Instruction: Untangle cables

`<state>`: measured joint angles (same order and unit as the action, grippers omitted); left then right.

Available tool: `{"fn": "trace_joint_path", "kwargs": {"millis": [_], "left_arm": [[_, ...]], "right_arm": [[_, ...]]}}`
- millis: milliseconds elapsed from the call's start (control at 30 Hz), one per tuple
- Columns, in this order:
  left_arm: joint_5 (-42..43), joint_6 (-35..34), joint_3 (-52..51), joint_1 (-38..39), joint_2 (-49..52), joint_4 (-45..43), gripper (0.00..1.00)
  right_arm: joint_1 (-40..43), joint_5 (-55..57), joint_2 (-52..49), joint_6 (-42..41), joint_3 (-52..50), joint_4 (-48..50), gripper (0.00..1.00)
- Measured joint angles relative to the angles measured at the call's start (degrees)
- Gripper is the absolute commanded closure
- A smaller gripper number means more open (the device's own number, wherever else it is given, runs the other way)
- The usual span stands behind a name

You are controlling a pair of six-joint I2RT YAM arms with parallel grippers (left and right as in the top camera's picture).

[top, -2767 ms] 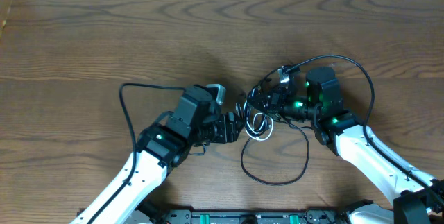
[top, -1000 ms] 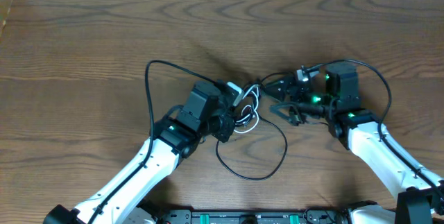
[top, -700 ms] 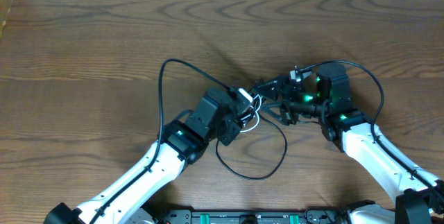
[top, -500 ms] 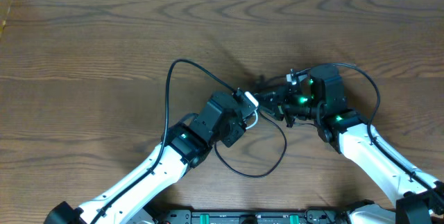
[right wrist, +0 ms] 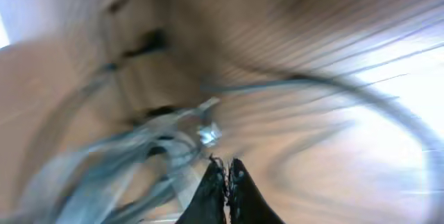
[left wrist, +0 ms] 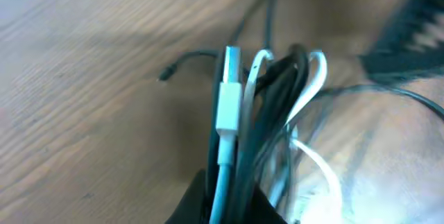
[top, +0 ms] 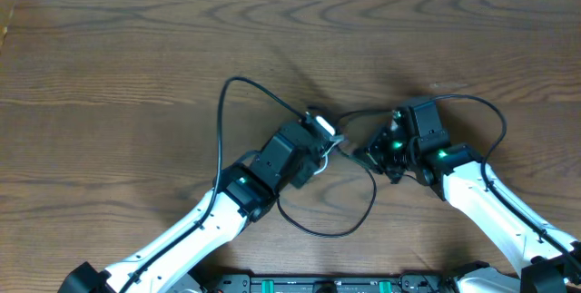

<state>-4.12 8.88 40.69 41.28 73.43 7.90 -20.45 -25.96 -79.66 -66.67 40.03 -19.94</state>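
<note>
Midway across the wooden surface (top: 136, 48), the left tool (top: 327, 141) is clamped on a bunch of the cables (left wrist: 267, 106). In the left wrist view the bunch rises from between its fingers (left wrist: 201, 200): a white cable (left wrist: 227, 106) with a pale plug lies alongside doubled black strands. One black cable (top: 374, 193) trails from the bunch in a wide loop lying flat on the surface. Just beside the bunch, the right tool (top: 368, 157) has its fingers (right wrist: 211, 189) pressed together. The right wrist view is too blurred to tell whether a cable is pinched between them.
</note>
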Motion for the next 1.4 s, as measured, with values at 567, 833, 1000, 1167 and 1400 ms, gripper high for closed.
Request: {"fn": "trace_joint_path", "kwargs": {"millis": [567, 833, 1000, 1167, 1400], "left_arm": [[1.4, -15.3, 0.0, -5.1, 0.0, -0.8, 0.92], [10.2, -12.8, 0.0, -5.1, 0.0, -0.2, 0.92], [13.3, -7.9, 0.0, -5.1, 0.0, 1.0, 0.92], [14.3, -6.0, 0.0, -5.1, 0.0, 1.0, 0.92], [14.5, -2.6, 0.0, -5.1, 0.0, 1.1, 0.92]], "right_arm": [[0.1, 4.3, -0.3, 13.5, -0.9, -4.2, 0.64], [0.1, 1.2, -0.3, 11.6, -0.9, -4.0, 0.83], [0.1, -1.3, -0.3, 11.5, -0.9, -3.8, 0.99], [0.1, -3.1, -0.3, 11.3, -0.9, -3.4, 0.48], [1.6, -13.0, -0.3, 9.5, -0.9, 4.9, 0.44]]}}
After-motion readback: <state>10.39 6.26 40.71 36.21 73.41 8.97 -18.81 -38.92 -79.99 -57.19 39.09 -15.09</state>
